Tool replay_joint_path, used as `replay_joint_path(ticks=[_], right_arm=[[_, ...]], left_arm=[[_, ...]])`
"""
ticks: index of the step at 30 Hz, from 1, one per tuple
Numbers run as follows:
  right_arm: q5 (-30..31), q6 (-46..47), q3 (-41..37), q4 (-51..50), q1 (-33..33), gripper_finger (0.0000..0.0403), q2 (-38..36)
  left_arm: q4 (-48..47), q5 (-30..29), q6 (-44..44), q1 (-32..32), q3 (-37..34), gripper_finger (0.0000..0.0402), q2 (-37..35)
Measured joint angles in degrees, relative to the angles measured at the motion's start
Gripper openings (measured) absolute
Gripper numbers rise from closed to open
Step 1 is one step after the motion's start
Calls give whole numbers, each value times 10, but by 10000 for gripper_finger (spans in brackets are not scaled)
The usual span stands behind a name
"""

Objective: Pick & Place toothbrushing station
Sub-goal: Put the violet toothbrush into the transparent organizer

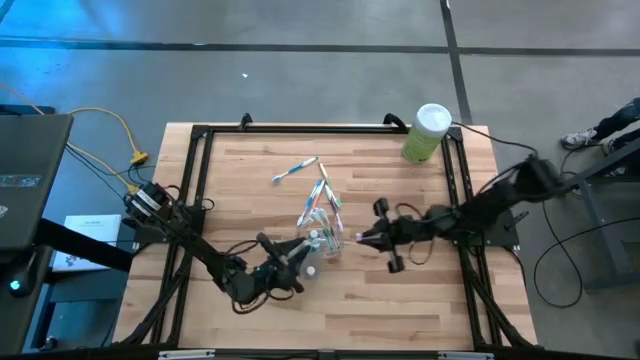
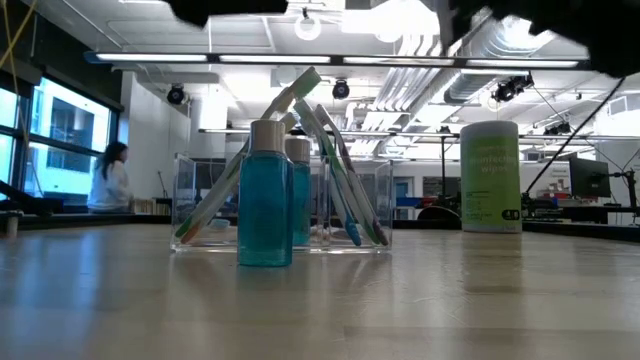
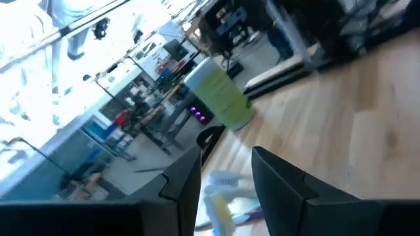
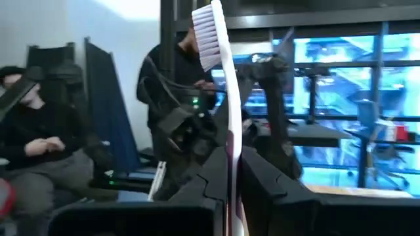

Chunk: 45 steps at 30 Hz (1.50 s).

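We record a light wooden table [image 1: 400,300] with plank grain, edged by a black metal frame [image 1: 195,170], standing on a grey floor with dark seams. Near its middle sits the clear holder [image 2: 365,205], with pastel toothbrushes [image 2: 335,170] leaning inside it and two small blue bottles [image 2: 265,195] with pale caps in front; more toothbrushes fan out just behind it, and one loose toothbrush [image 1: 293,171] lies farther back. At the far right corner stands a green canister [image 1: 425,133] with a white lid. The left gripper [image 1: 300,262] sits just beside the holder, its fingers [image 3: 180,183] parted and gripping nothing. The right gripper [image 1: 362,239], on the holder's other side, is clenched on a pink toothbrush [image 4: 220,78] held upright, bristles up. We note, beyond the table, a room of ceiling strip lights, large windows and desks, with a seated person [image 4: 33,131] nearby and another [image 2: 108,180] by the windows.
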Motion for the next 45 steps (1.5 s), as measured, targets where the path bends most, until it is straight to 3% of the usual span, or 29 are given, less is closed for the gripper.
replay_joint_path(ticks=[3, 11, 18, 22, 38, 45], right_arm=[[-8, 4, 29, 2, -28, 12, 62], [-112, 88, 47, 83, -111, 12, 168], [-142, 96, 84, 89, -118, 13, 237], [-156, 105, 106, 86, -122, 13, 259], [-175, 145, 97, 77, -123, 13, 303], [-173, 155, 99, 83, -123, 13, 341]], left_arm=[[-4, -2, 13, 0, -1, 129, 1], [-10, -31, 14, 0, -1, 129, 1], [-10, -41, -3, -2, -1, 129, 1], [-26, -44, -43, 10, -2, 129, 1], [-52, -54, -70, 20, -3, 129, 1], [-118, -55, -97, 24, -3, 129, 1]])
